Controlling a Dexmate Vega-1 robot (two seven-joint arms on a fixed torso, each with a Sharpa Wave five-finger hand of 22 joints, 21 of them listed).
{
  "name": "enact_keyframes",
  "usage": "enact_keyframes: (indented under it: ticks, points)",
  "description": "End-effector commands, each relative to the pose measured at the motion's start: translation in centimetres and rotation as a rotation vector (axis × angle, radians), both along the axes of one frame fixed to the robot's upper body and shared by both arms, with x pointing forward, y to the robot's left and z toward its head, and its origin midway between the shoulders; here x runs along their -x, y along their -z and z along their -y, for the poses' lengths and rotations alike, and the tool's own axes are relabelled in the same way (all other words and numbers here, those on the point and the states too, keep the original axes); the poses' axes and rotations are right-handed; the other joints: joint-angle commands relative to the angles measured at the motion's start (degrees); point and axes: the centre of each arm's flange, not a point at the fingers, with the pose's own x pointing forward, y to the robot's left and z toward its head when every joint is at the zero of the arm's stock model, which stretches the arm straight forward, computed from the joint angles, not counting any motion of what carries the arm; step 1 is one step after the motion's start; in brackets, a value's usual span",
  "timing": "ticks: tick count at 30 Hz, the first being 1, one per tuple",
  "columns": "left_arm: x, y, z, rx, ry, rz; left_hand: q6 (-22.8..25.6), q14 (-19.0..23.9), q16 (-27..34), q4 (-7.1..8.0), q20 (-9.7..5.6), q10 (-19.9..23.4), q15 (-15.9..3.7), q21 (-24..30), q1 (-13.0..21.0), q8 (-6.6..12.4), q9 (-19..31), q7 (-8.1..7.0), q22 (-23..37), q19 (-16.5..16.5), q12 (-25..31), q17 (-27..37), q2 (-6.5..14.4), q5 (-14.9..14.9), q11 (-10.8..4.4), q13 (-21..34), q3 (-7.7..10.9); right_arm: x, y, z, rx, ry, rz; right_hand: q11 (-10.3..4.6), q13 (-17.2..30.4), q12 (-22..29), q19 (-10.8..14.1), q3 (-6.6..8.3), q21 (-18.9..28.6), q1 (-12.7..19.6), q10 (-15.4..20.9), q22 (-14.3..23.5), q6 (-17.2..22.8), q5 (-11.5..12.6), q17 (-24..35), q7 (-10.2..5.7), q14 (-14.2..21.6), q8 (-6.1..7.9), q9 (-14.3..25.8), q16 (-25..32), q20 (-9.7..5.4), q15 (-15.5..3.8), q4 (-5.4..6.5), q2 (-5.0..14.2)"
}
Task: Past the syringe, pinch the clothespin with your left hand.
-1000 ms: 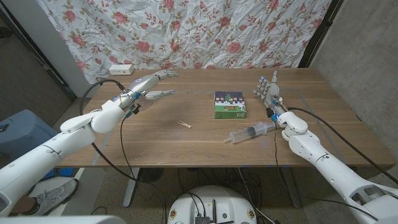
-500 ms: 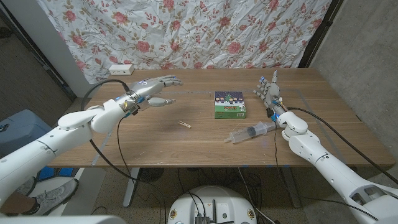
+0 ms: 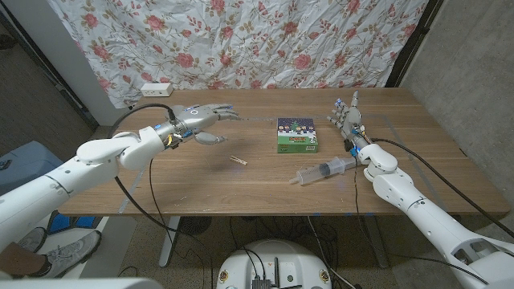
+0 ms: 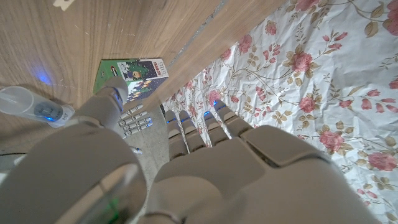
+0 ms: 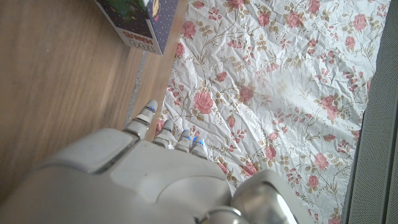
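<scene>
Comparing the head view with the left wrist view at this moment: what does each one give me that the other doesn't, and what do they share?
Head view alone: the white power strip at the table's far left edge, and the grey robotic right hand standing with fingers up right of the box, holding nothing.

Left wrist view alone: a close look along the palm side of the grey robotic left hand, fingers extended, nothing in them.

Both: the left hand, the green printed cardboard box, the clear plastic syringe, the small wooden clothespin, the wooden table and the rose-patterned cloth.
</scene>
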Motion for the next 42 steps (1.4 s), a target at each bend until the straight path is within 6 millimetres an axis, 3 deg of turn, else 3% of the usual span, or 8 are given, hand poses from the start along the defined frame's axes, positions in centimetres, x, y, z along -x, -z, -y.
enact_keyframes:
  ticks: [1, 10, 25, 42]
  points:
    - [-0.5, 0.6, 0.9, -0.118, -0.055, 0.008, -0.1, -0.5, -0.1, 0.12, -1.47, 0.0, -3.73, 0.0, 0.7, -0.24, 0.2, -0.06, 0.1, -0.4, 0.0, 0.2, -0.3, -0.3, 0.1, 0.2, -0.43, 0.0, 0.0, 0.0, 0.0, 0.0, 0.0, -0.42, 0.1, -0.1, 0.4, -0.3, -0.1, 0.0, 0.0, 0.2, 0.3, 0.3, 0.2, -0.38, -0.3, 0.02, 0.2, 0.0, 0.35, -2.26, 0.01, 4.33]
    - [-1.1, 1.0, 1.5, -0.184, -0.102, -0.01, -1.0, -1.3, -0.1, 0.2, 0.14, 0.0, -3.2, 0.0, 2.7, -0.69, 0.2, 0.14, 0.1, -2.0, -0.1, 0.2, -0.4, -0.3, -0.05, 0.3, -0.61, 0.0, 0.0, 0.0, 0.0, 0.0, 0.0, -0.39, 0.1, -0.1, 0.4, -0.35, -0.1, 0.0, 0.1, 0.2, 0.3, 0.3, 0.2, -0.38, -0.2, -0.01, 0.3, -0.1, 0.36, -2.29, 0.01, 4.33]
    - [-1.7, 2.6, 2.2, -0.263, -0.137, -0.096, -4.6, -5.2, -0.2, 0.46, 2.47, -2.2, -0.92, -0.1, 5.8, -1.83, 0.3, 2.23, 0.2, -6.5, -0.5, 0.2, -0.8, -0.4, 0.71, 0.3, -1.91, 0.0, 0.0, 0.0, 0.0, 0.0, 0.0, -0.42, 0.2, -0.1, 0.4, -0.42, -0.2, 0.0, 0.2, 0.2, 0.4, 0.3, 0.2, -0.27, -0.2, 0.02, 0.3, -0.1, 0.36, -2.3, 0.02, 4.36]
    - [-1.7, 3.8, 2.9, -0.244, -0.211, -0.111, -4.3, -5.0, 0.3, 0.62, 3.56, -0.4, -0.65, 0.4, 5.9, -1.53, 0.2, 2.12, 0.2, -6.6, 0.2, 0.2, -1.1, -0.5, 1.66, 0.3, -3.11, 0.0, 0.0, 0.0, 0.0, 0.0, 0.0, -0.44, 0.2, -0.2, 0.4, -0.49, -0.3, 0.0, 0.0, 0.2, 0.3, 0.4, 0.3, -0.35, -0.2, -0.07, 0.3, -0.2, 0.37, -2.28, 0.02, 4.38]
